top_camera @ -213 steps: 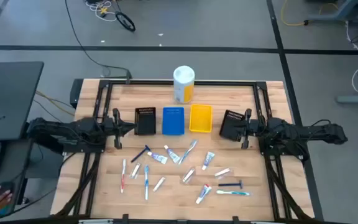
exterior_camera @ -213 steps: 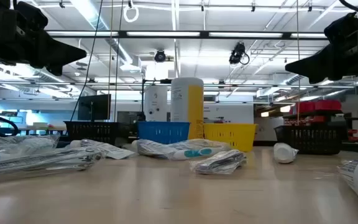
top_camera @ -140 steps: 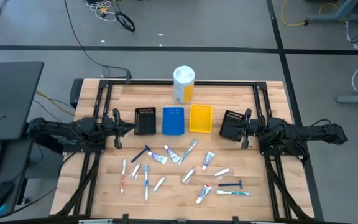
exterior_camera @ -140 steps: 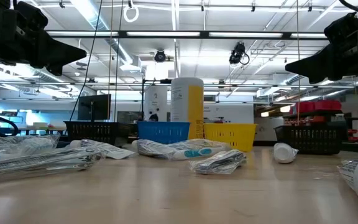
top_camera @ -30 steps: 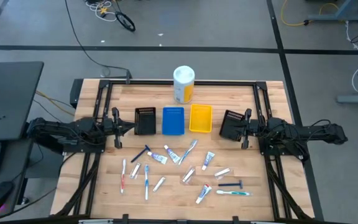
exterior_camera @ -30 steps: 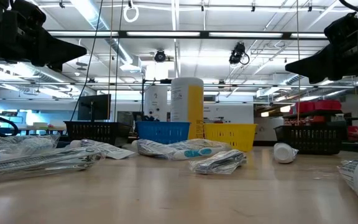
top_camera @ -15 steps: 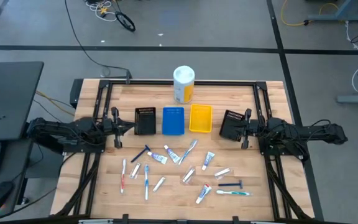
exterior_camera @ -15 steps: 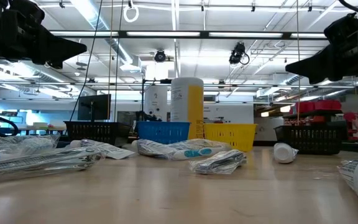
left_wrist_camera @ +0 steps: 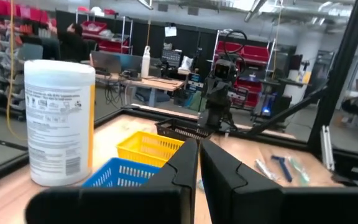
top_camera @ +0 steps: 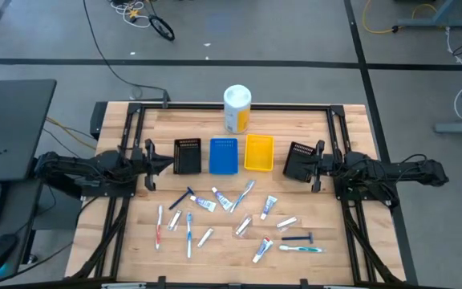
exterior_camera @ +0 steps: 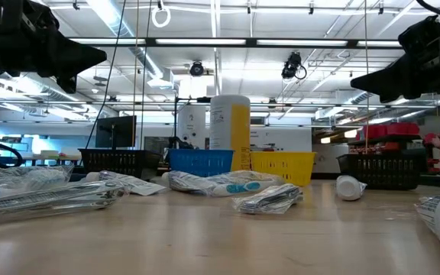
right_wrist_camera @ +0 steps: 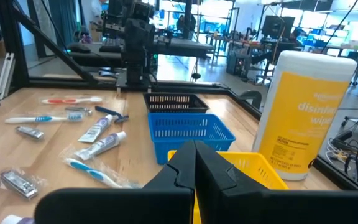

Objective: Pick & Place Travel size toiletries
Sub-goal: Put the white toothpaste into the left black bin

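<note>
I read left pincer (top_camera: pixel 152 160) closed, empty, at table (top_camera: pixel 295 265) left edge beside a black bin (top_camera: pixel 187 156) | right pincer (top_camera: pixel 314 167) closed, empty, apparently over the far-right black bin (top_camera: pixel 298 161) | toiletries (top_camera: pixel 215 201) scattered on near half, untouched, well apart from both pincers.

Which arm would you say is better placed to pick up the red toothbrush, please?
Probably the left: the red toothbrush lies on the left gripper's side, across the table from the right gripper.
</note>
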`<state>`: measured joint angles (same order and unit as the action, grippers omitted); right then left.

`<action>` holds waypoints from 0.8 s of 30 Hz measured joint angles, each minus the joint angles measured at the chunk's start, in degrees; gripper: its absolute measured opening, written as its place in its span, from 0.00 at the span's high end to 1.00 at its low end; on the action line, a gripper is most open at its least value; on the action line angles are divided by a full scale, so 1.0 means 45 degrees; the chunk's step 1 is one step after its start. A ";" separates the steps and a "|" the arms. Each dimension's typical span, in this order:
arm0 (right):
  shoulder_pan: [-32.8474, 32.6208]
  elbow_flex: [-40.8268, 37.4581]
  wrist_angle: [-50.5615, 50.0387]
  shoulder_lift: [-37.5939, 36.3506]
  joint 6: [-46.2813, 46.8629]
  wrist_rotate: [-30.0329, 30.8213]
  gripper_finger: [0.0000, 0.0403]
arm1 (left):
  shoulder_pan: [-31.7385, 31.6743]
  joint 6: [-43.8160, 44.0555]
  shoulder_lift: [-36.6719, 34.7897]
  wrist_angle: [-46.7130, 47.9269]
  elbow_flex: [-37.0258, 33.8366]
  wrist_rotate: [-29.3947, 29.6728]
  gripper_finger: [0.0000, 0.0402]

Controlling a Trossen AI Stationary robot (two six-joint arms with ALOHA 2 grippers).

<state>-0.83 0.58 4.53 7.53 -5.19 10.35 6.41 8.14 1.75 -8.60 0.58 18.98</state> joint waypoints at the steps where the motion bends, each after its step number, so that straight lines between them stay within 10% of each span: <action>1: 0.0000 0.0000 0.0068 0.0000 0.0000 0.0000 0.99 | 0.0002 -0.0018 -0.0002 0.0000 0.0000 0.0000 0.93; 17: 0.0002 0.0000 0.0191 0.0000 0.1063 -0.0004 0.99 | -0.0003 -0.1813 -0.0003 -0.0482 0.0005 0.2349 0.93; 24: 0.0016 0.0000 0.1446 0.0005 0.0730 0.1082 0.99 | -0.0003 -0.1374 0.0172 -0.0459 0.0005 0.1421 0.93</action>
<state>-0.75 0.58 11.04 7.55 -1.90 15.22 6.39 1.96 2.53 -10.67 0.60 25.38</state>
